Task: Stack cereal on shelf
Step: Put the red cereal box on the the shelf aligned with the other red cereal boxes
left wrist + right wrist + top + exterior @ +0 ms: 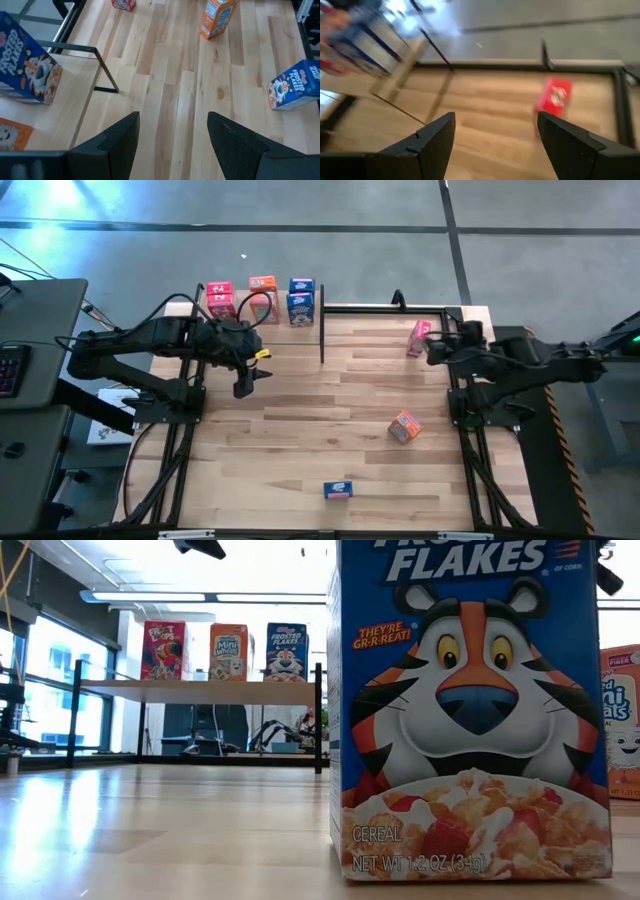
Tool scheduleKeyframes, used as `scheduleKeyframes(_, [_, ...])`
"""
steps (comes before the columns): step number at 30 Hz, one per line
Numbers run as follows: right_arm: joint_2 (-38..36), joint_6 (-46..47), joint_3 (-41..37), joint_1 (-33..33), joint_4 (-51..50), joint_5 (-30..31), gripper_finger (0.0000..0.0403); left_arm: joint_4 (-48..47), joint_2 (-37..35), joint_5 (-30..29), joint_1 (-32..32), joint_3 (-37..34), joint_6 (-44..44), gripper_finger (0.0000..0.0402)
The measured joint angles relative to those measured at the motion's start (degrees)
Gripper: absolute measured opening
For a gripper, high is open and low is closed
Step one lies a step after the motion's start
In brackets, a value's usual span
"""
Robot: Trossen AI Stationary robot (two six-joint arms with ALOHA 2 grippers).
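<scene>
Over the table, left pincer [243,388] and right pincer [432,350] gape, empty.

A light plank worktop [300,430] stands on a grey floor [330,205] crossed by dark seams, with a dark desk and keyboard [8,365] beside it.

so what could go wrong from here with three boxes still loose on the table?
1. The right gripper is open with the pink box just ahead, near the table's far edge; a sloppy approach could knock it over or off.
2. The shelf already holds boxes packed close; adding another may topple the blue box at its end.
3. The left gripper hangs beside the shelf post and could clip it when moving.
</scene>
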Motion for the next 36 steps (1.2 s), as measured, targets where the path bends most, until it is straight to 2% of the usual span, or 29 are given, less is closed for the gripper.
scheduleKeyframes(4, [3.5, 3.29, -0.53, -2.92, -3.24, -3.71, 0.0275, -0.01, 0.0, -0.03, 1.28, 0.0, 2.19, 0.0225])
scheduleKeyframes(13, [11.51, 6.77, -0.53, -10.32, -4.66, -3.87, 0.0275, 0.04, 0.0, 1.89, 4.03, 0.0, 7.37, 0.0225])
scheduleKeyframes(19, [16.25, 7.03, -0.58, -16.83, -4.62, -7.44, 0.0275, 0.32, 0.0, 1.52, 4.59, 0.0, 6.14, 0.0225])
scheduleKeyframes(24, [17.79, 3.6, -0.58, -23.22, -4.54, -14.66, 0.0275, 0.27, 0.0, 1.52, 4.57, 0.0, 6.01, 0.0225])
scheduleKeyframes(29, [17.98, -1.52, -0.59, -29.16, -2.26, -17.73, 0.0275, 0.15, 0.37, 1.3, 4.77, -0.07, 7.55, 0.0225])
scheduleKeyframes(36, [18.6, -11.98, -0.59, -37.54, 5.81, -23.15, 0.0275, 0.45, 1.1, -0.58, 4.81, -0.05, 9.46, 0.0225])
